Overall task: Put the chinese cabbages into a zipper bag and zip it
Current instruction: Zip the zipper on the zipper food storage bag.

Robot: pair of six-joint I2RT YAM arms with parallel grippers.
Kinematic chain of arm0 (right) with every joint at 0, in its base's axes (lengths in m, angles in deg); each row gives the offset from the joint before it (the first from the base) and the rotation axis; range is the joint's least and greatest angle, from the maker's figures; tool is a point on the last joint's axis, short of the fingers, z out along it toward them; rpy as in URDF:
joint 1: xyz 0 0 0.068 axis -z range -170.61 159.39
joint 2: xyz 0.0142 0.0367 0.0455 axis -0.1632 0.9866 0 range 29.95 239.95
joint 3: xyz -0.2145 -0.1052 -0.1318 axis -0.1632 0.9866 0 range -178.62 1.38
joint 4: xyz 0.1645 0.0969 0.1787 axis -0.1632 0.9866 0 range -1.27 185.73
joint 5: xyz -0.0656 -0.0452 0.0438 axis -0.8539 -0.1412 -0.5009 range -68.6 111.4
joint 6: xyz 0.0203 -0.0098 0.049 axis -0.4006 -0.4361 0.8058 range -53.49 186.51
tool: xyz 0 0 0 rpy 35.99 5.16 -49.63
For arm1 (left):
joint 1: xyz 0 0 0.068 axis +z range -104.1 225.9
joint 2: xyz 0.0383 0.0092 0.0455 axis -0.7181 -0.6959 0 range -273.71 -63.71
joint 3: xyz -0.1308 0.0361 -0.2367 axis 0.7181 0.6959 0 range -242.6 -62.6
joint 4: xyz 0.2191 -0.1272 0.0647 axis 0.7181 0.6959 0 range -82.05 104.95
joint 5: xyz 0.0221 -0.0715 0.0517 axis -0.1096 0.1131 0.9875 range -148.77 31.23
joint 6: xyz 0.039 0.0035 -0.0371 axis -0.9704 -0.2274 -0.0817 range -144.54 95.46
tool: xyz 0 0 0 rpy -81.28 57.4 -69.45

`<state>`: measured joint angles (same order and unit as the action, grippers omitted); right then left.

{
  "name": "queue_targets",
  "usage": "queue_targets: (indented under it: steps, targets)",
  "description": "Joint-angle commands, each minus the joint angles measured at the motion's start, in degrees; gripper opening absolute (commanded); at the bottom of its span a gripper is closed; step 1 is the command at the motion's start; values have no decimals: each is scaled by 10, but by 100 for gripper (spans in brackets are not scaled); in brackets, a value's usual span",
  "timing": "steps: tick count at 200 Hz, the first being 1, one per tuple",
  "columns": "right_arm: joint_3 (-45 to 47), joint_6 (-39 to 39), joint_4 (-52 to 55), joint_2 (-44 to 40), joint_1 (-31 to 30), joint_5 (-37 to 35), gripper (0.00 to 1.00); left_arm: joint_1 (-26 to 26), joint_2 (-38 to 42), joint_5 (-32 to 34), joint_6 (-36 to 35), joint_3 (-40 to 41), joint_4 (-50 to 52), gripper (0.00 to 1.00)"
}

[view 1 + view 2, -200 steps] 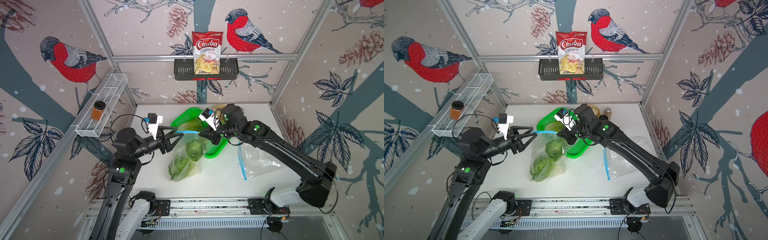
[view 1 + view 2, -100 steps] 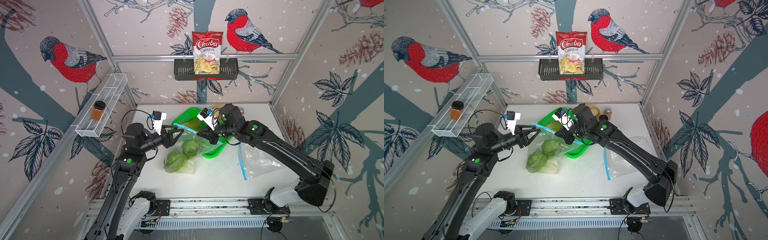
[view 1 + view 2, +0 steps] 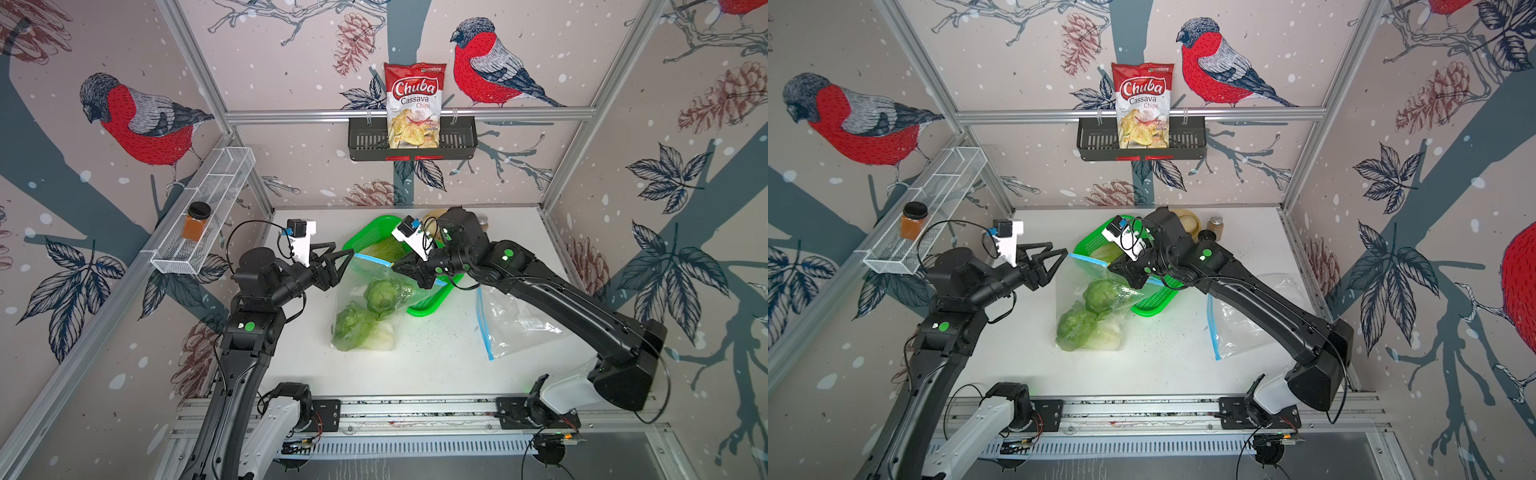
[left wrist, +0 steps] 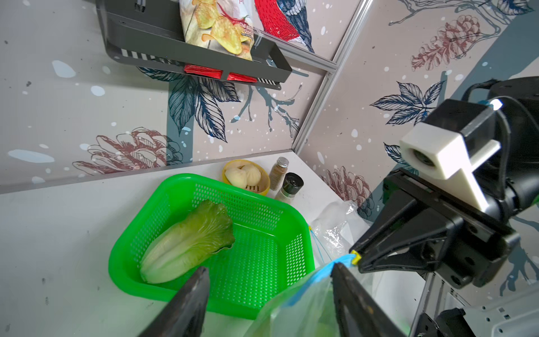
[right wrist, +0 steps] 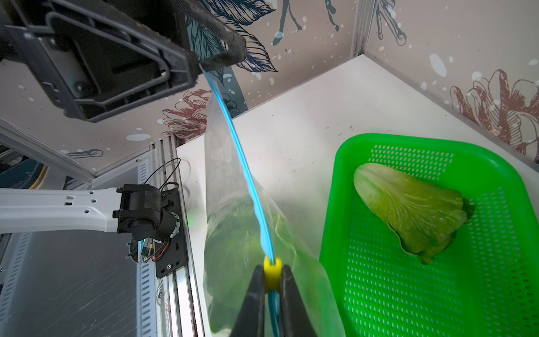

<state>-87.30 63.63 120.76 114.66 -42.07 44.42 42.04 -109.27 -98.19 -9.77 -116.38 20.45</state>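
Right wrist, right claw (image 5: 272,280) — pinching slider (image 5: 272,267)

Two black, jointed arms, left arm (image 3: 241,374) and right arm (image 3: 561,303), with white base links (image 3: 274,419) on a silver rail (image 3: 415,409). Round green sticker (image 3: 249,326) on each arm. White camera mounts (image 3: 301,249) at the wrists, thin black cables (image 3: 253,222) looping nearby. Triangular black fingers (image 4: 408,233).

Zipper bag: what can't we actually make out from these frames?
Zip: sealed or parted past the slider, cannot tell; too thin in both top views, blurred in the right wrist view.
Bag bottom: cut off by the frame edge in both wrist views.
Left gripper: jaws apart, but contact with the bag corner unclear; its fingertip covers it.
Spice jar labels: too small in every view.
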Motion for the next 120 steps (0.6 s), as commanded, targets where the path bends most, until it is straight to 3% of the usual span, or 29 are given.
queue_targets:
  steps: [1, 23, 45, 60, 78, 90, 120]
  targets:
    - [-12, -9, -9, 3, -3, 2, 5, 8, -14, -80, 18, 13, -67, 70]
    - [-14, -10, -8, 2, -3, -1, 5, 8, -35, -137, 47, 23, -121, 70]
    - [-13, -9, -9, 1, -3, -3, 5, 8, -47, -118, 32, 22, -118, 68]
    - [-10, -9, -9, 1, -4, -3, 5, 8, -60, -143, 46, 21, -153, 63]
    - [-10, -12, -9, 4, -4, -4, 4, 6, -75, -194, 98, 37, -233, 52]
    - [-13, -14, -9, 5, -3, -7, 4, 6, -77, -199, 102, 43, -232, 44]
    - [-16, -14, -11, 7, -3, -9, 4, 6, -68, -202, 83, 45, -208, 43]
